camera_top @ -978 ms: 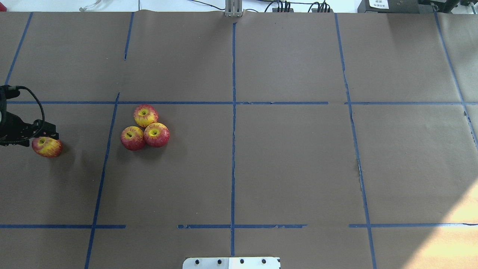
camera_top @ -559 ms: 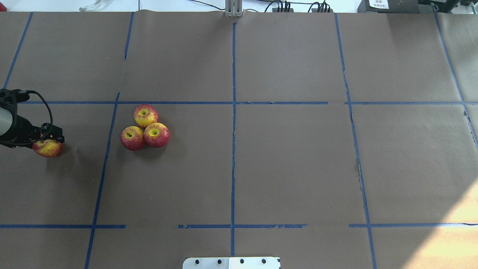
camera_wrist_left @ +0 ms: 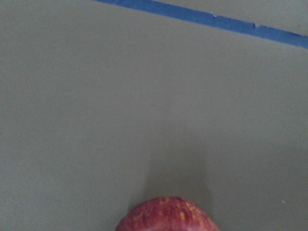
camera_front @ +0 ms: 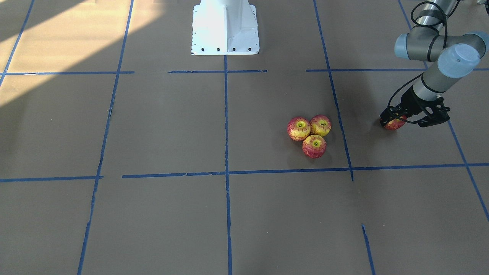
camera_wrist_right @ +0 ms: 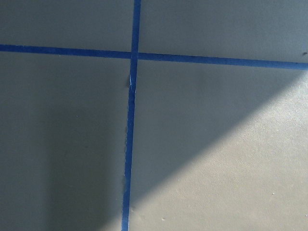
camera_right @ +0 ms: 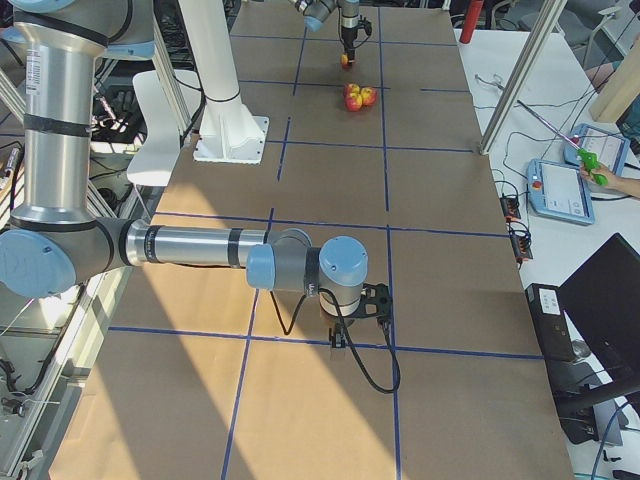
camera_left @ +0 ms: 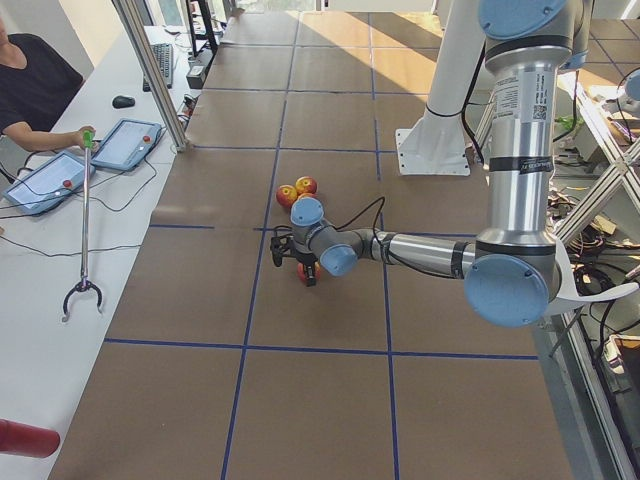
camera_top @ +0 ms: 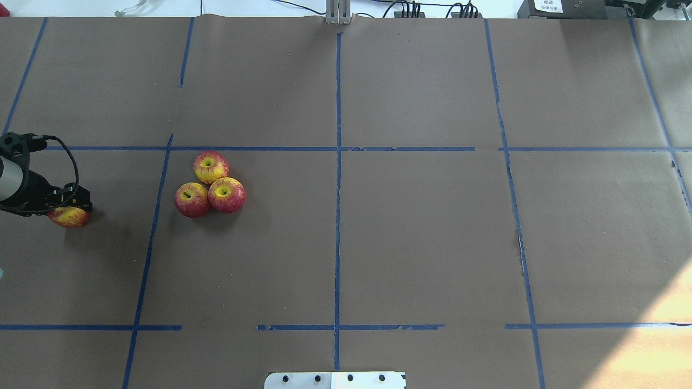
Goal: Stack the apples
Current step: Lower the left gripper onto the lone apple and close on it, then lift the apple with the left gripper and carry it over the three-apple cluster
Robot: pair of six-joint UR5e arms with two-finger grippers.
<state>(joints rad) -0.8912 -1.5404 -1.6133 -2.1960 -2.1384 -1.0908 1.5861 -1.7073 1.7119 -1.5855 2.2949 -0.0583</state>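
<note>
At the far left of the overhead view, the black left two-finger gripper (camera_top: 71,201) is hanging low over a small round red-and-yellow apple (camera_top: 69,218), which is sitting by itself on the brown paper-covered table (camera_top: 432,243). The gripper's body is covering the upper part of the fruit. In the wrist view only the apple's red crown is showing at the bottom edge, with no finger in sight, so I cannot tell how wide the jaws are standing or whether they are gripping the apple yet. The apple is lying directly under the hand, and being nearly round it is offering no long axis to line up with. Moving rightward, a blue tape line (camera_top: 154,216) is running across the paper. Beyond it, three more apples of the same kind (camera_top: 216,190) are resting in a tight triangle, each touching the other two, stem dimples up. In my judgement this is the relation the coming move is turning on: the trio is lying to the robot's right of the lone apple, well apart from it, and the hollow over their meeting point is likely the seat for the fourth. Only the flat tape is lying between them. Further right, a white base plate (camera_top: 335,380) is showing at the near edge. The right gripper (camera_right: 345,325) is hovering at the table's other end, its jaws wide open, so the left arm is by far the nearer one.
</note>
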